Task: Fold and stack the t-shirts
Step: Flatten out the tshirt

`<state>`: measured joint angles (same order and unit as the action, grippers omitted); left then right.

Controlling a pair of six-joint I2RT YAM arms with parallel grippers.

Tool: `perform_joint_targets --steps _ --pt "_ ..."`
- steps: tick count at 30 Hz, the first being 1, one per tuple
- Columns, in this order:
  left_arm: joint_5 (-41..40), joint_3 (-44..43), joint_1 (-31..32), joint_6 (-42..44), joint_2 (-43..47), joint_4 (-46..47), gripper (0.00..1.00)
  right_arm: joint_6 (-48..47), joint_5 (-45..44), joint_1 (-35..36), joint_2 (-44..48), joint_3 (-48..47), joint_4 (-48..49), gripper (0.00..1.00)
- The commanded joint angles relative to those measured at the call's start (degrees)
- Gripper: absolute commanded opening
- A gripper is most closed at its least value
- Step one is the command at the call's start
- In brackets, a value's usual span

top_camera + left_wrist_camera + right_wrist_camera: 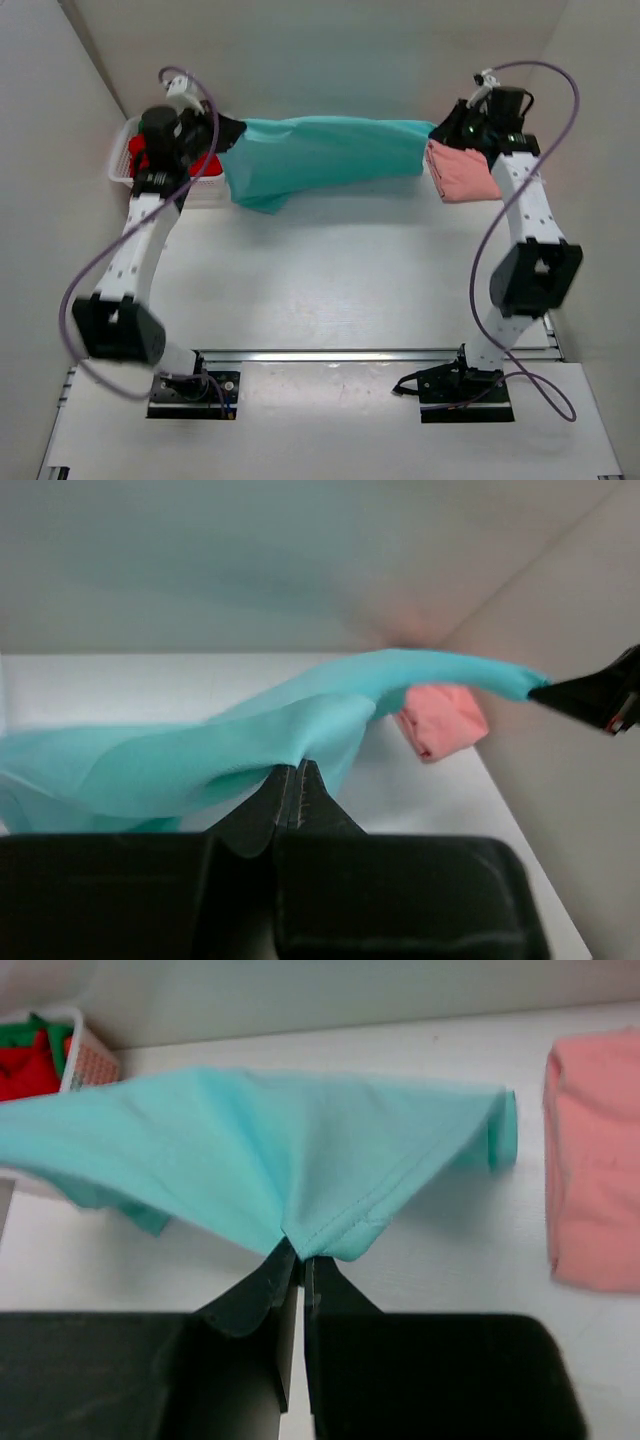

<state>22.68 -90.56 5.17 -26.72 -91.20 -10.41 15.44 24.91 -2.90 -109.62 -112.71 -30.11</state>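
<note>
Four shirts showed, namely a red shirt and a green shirt inside the one basket, a teal shirt beside it and a pink shirt well apart from it, plus two grippers, the left gripper and the right gripper.

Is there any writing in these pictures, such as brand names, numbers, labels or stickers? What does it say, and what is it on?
None: no word, number or logo can be read in any view.
teal t-shirt: plain cloth, no print or tag showing.
salmon pink t-shirt: plain, no print showing.
white basket: no label visible.
white arm links: small dark spots only, too small to tell whether any are characters.
</note>
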Motion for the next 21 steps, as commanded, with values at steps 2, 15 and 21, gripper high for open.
perform_joint_targets --steps 2,15,21 --pt "-1.5 24.7 0.5 0.1 15.8 7.4 0.00 1.8 2.3 -2.7 12.5 28.1 12.1 0.00" --pt "-0.4 58.7 1.3 -6.8 46.2 4.9 0.00 2.0 2.9 -0.6 35.8 57.9 8.4 0.00" --pt "1.0 56.6 2.8 -6.7 38.5 7.0 0.00 2.9 4.7 -2.2 34.6 54.7 11.6 0.00"
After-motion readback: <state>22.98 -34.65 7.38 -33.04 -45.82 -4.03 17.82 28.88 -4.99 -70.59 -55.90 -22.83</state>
